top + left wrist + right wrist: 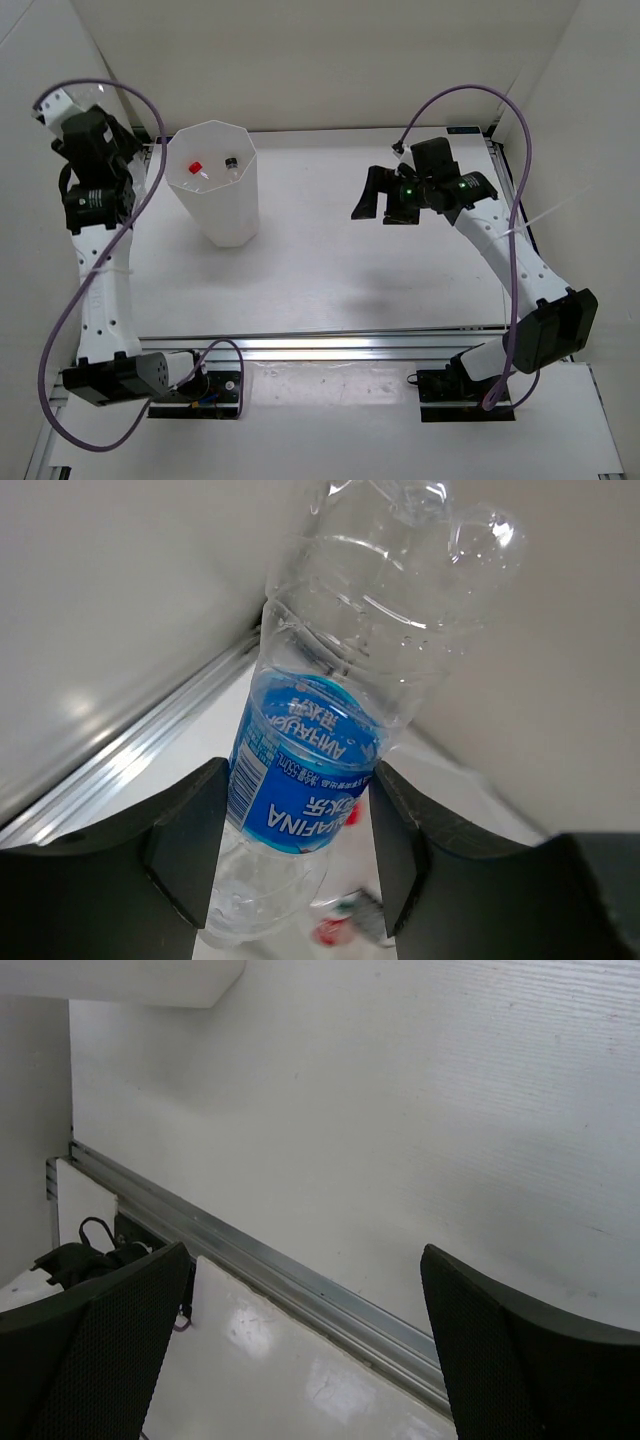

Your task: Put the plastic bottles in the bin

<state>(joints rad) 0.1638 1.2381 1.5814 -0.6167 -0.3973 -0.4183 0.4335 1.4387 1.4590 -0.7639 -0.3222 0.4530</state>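
My left gripper [290, 850] is shut on the blue-labelled clear bottle [305, 770], which stands up between the fingers with its crumpled body leaning away. In the top view the left gripper [122, 150] is raised just left of the white faceted bin [238, 215]; the held bottle shows faintly there. Inside the bin lie a red-capped bottle [196, 166] and a black-capped bottle [231, 161]. A blurred red-capped bottle [345, 930] shows below the left fingers. My right gripper [385, 195] is open and empty over the table's right half, also seen in the right wrist view [300, 1340].
An aluminium rail [350, 345] runs along the table's near edge, with the arm bases in front of it. White walls close in the back and both sides. A purple cable [150, 105] loops over the left arm near the bin.
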